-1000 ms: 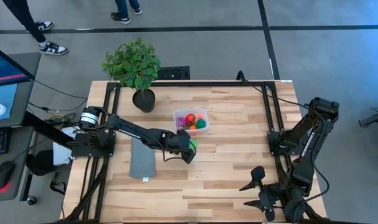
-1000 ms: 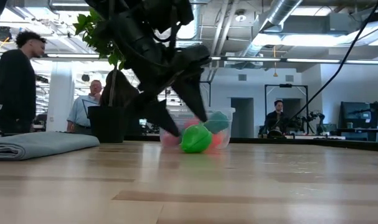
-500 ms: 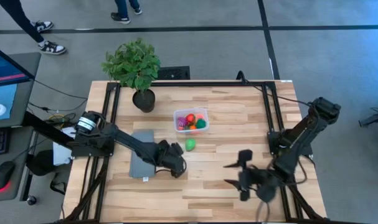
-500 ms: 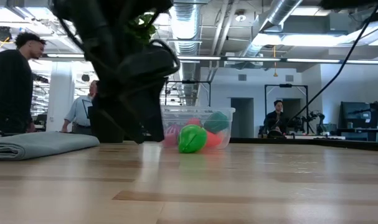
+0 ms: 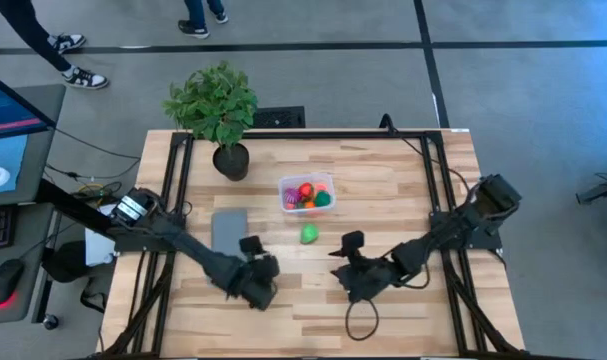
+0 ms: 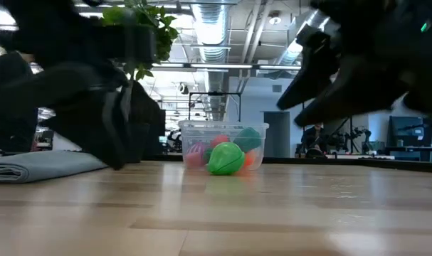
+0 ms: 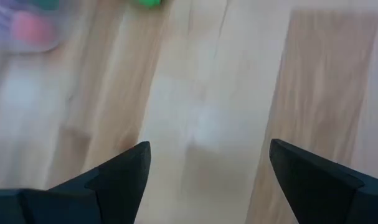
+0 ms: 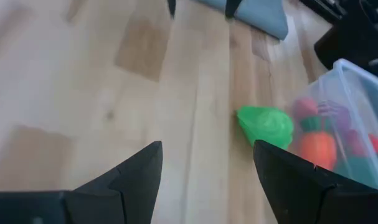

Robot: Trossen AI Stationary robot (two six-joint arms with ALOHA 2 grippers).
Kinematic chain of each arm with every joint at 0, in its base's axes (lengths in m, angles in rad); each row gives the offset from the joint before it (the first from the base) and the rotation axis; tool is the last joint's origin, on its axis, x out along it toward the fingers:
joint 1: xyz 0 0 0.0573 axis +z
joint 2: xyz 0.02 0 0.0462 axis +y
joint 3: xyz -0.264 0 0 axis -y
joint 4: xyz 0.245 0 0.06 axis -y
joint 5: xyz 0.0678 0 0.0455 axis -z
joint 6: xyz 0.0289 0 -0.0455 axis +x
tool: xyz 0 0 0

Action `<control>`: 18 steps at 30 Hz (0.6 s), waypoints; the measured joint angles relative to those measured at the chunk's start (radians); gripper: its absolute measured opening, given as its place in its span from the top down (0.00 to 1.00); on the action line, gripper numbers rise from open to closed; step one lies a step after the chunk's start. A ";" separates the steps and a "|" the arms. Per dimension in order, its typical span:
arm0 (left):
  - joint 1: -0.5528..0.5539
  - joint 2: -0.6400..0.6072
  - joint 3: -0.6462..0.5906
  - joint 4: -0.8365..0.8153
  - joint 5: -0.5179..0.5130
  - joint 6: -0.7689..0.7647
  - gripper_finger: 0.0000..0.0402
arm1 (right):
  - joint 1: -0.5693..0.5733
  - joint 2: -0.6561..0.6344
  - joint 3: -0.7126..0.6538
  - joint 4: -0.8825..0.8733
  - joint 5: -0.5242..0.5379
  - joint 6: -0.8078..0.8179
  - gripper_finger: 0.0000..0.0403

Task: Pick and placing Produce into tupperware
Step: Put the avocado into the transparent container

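- The right gripper [image 5: 345, 262] sits low over the middle of the table [image 5: 403, 190], its fingers spread wide and holding nothing; the right wrist view looks between them at bare wood with the green produce piece [image 8: 265, 126] ahead.
- The left gripper [image 5: 253, 282] is down at the near side of the table, well apart from the produce, also wide open and empty.
- The green piece [image 5: 309, 233] lies alone on the wood just beside the tupperware [image 5: 326, 181], on its near side, touching neither gripper.
- The tupperware already holds several pieces, red, orange, purple and dark green among them, so I judge the task nearly complete, with this one piece the only one seen outside the tub.
- The step in hand looks like the right arm's approach to that last piece. The next move calls for carrying the open fingers forward until they straddle it, then closing, lifting and releasing over the tub.
- From the right wrist view the piece looks slightly elongated, its long axis lying flat on the table, roughly crosswise to the gripper's line of approach; which end is the stem I cannot tell.
- A folded grey cloth [image 5: 228, 227] lies left of the tub and a potted plant [image 5: 215, 108] stands at the far edge.
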 joint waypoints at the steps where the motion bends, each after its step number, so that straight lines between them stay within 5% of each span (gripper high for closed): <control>1: -0.024 0.000 0.000 -0.033 -0.024 -0.017 0.20 | -0.012 0.015 0.001 0.010 0.000 -0.033 0.31; 10: -0.233 -0.038 0.000 -0.290 -0.245 -0.308 0.20 | -0.126 0.033 0.067 0.005 -0.013 -0.207 0.31; 18: -0.368 -0.112 -0.001 -0.343 -0.422 -0.433 0.20 | -0.233 0.033 0.172 -0.058 -0.170 -0.267 0.31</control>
